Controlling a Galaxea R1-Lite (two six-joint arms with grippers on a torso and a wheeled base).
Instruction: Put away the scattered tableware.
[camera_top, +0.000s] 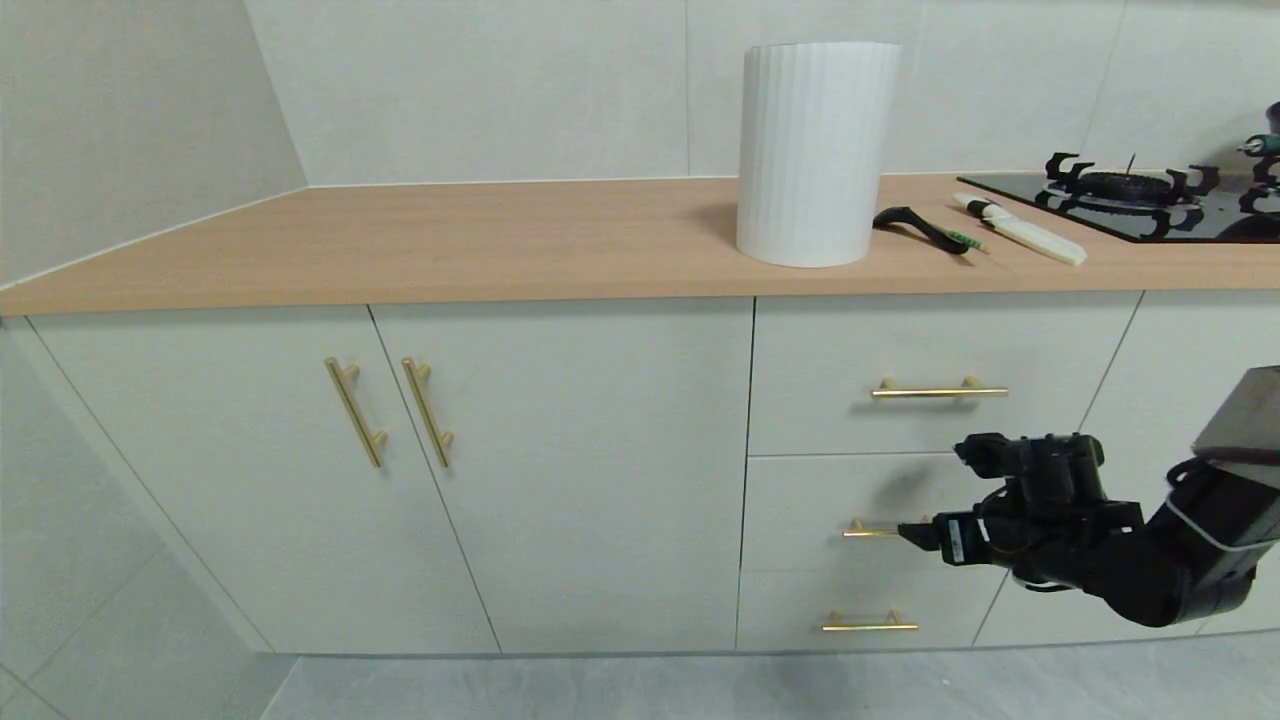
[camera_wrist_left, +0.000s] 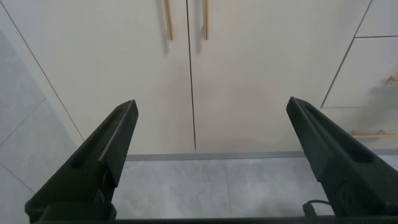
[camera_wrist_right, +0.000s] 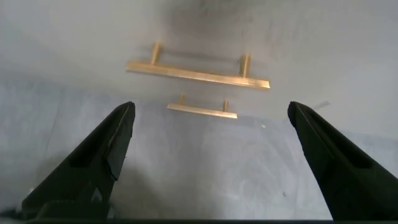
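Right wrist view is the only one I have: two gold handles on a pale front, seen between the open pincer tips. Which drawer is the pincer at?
Observer: The right pincer is at the middle drawer handle, with the top handle above it and the bottom handle below. I cannot tell whether it touches.
Operator: Where is the tableware that I must put away?
Observer: It is on the wooden counter above the drawers. A black-handled utensil and a white utensil lie to the right of a white ribbed cylinder.
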